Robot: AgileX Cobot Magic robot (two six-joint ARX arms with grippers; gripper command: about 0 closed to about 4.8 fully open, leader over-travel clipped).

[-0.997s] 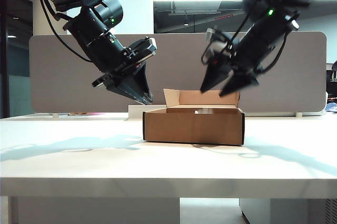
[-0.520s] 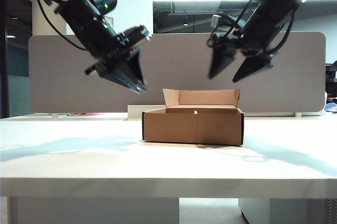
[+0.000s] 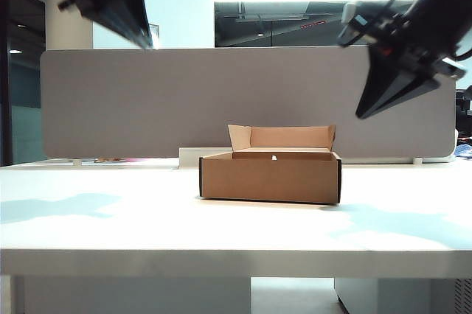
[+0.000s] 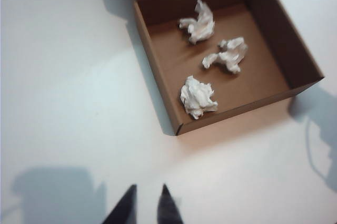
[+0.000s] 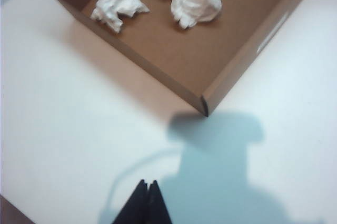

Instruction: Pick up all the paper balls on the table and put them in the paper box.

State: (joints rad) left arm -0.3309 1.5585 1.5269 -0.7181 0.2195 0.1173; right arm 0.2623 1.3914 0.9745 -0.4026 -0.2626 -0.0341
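Jaws of the left gripper stand slightly parted and empty, high over the white worktop; the right gripper is clenched, empty. Three crumpled white paper balls lie inside the low brown cardboard box.

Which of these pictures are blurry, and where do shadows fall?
Exterior view: left gripper smeared by motion. Left wrist view: slightly soft, shadow beside the paper box. Right wrist view: right gripper blurred, arm shadow on the table.
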